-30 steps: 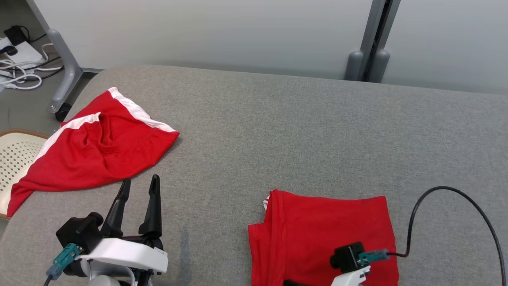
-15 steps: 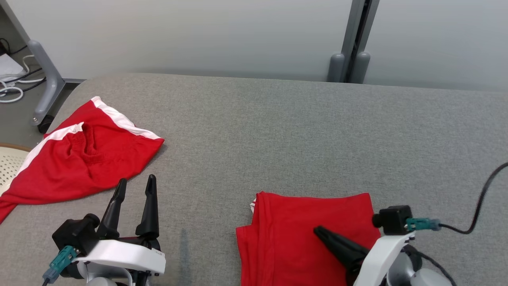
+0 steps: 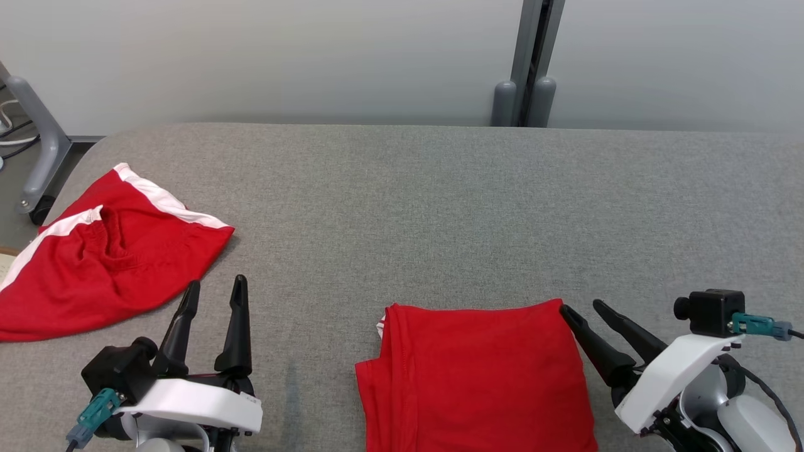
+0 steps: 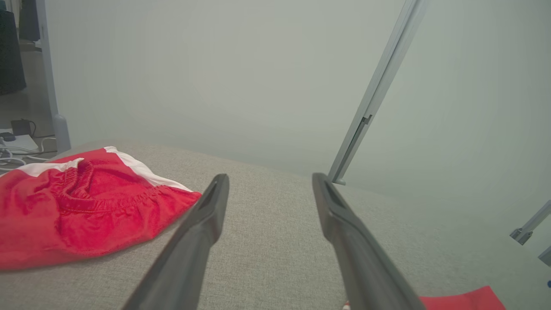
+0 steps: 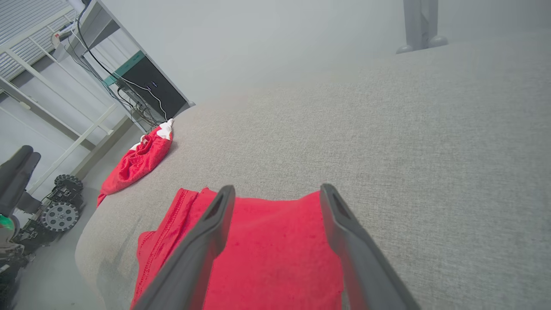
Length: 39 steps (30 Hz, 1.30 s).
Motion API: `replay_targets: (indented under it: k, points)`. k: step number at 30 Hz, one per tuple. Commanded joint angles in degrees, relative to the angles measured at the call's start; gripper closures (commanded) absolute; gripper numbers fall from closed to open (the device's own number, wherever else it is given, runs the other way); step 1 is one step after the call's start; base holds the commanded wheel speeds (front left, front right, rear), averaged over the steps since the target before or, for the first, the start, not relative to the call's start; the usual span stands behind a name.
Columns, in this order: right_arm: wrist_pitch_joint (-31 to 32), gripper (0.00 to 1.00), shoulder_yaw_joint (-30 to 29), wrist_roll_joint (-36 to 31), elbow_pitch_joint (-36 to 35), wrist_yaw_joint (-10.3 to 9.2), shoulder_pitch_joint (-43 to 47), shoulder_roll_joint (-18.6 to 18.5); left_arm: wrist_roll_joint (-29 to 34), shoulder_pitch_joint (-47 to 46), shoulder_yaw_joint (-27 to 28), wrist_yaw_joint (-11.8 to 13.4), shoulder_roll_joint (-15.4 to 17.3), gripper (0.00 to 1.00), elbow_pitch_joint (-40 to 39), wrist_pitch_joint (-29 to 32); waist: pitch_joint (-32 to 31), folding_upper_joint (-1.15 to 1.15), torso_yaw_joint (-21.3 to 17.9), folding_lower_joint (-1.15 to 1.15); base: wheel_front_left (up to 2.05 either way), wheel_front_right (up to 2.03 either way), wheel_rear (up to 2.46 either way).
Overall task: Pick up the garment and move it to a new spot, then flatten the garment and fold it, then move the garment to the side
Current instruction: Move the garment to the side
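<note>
A folded red garment (image 3: pixel 477 376) lies flat at the table's near edge, also seen in the right wrist view (image 5: pixel 267 258) and as a corner in the left wrist view (image 4: pixel 465 299). My right gripper (image 3: pixel 581 307) is open beside the garment's far right corner, with nothing between its fingers (image 5: pixel 277 189). A second red garment with white stripes (image 3: pixel 107 263) lies crumpled at the left (image 4: pixel 73 211) (image 5: pixel 140 161). My left gripper (image 3: pixel 217 284) is open and empty over bare table just right of it (image 4: pixel 270 178).
The grey fabric table (image 3: pixel 408 207) stretches wide behind both garments. A grey post (image 3: pixel 524 100) stands behind its far edge against the pale wall. A frame leg with a caster (image 3: pixel 34 182) is off the left end, and a wheeled base (image 5: pixel 56 211) stands on the floor.
My right gripper came up off the folded garment, opened, and moved to its right corner. The garment stays flat. The head camera turned right, shifting the whole picture left. The left gripper held still.
</note>
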Motion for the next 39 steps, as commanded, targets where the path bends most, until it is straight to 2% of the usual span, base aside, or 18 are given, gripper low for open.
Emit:
replay_targets:
  k: [1,7,14,19,20,21,22,23,24,33,39]
  points:
    - [0.9,0.00,-0.6,-0.6,0.6,0.14,0.5,0.3,0.0,-0.2,0.1,0.3,0.4,0.00,-0.3,0.0,0.2,0.00,-0.1,0.00,0.00,0.00,0.00]
    - [6.4,0.00,-0.9,0.2,5.6,0.14,-1.5,1.9,0.2,-1.6,-0.3,0.2,0.3,0.00,-0.4,0.1,1.4,0.00,0.1,0.00,0.00,0.00,0.00]
    - [16.4,0.00,0.4,4.2,14.0,0.14,-3.3,3.7,0.7,-2.5,-0.8,-0.4,-0.1,0.00,0.0,-0.1,2.3,0.00,2.3,0.00,0.00,0.00,0.00]
    - [17.6,0.00,1.2,6.2,15.2,0.08,-3.4,3.7,1.2,-2.6,-0.9,-0.6,-0.4,0.00,0.3,-0.3,2.7,0.00,3.7,0.00,0.00,0.00,0.00]
    - [17.6,0.28,1.3,6.5,15.2,0.08,-3.5,3.6,1.3,-2.6,-0.9,-0.6,-0.4,0.00,0.4,-0.3,2.8,0.00,3.8,0.00,0.00,0.00,0.00]
    - [17.4,0.65,1.5,6.8,15.0,0.08,-3.6,3.4,1.3,-2.6,-0.9,-0.6,-0.5,0.00,0.4,-0.2,2.9,0.00,3.9,0.00,0.00,0.00,0.00]
    - [16.9,0.78,1.7,6.9,14.6,0.08,-3.8,3.3,1.3,-2.6,-0.9,-0.7,-0.6,0.00,0.5,-0.2,2.9,0.00,4.0,0.00,0.00,0.00,0.00]
    - [16.9,0.78,1.7,6.9,14.6,0.08,-3.8,3.3,1.3,-2.6,-0.9,-0.7,-0.6,0.00,0.5,-0.2,2.9,0.00,4.0,0.00,0.00,0.00,0.00]
    - [16.7,1.00,1.8,7.2,14.3,0.08,-3.9,3.1,1.3,-2.6,-0.8,-0.7,-0.6,0.00,0.6,-0.3,3.0,0.00,4.1,0.00,0.00,0.00,0.00]
    - [11.8,1.00,3.2,7.3,11.7,0.09,-6.8,0.3,1.9,-2.6,-0.4,-0.8,-0.6,0.00,0.5,-0.4,3.4,0.00,3.3,0.00,0.00,0.00,0.00]
    - [7.8,1.00,3.5,5.5,11.1,0.09,-13.1,-2.7,3.1,-4.3,-1.3,-1.2,-0.2,0.00,-0.5,-0.3,6.2,0.00,1.8,0.00,0.00,0.00,0.00]
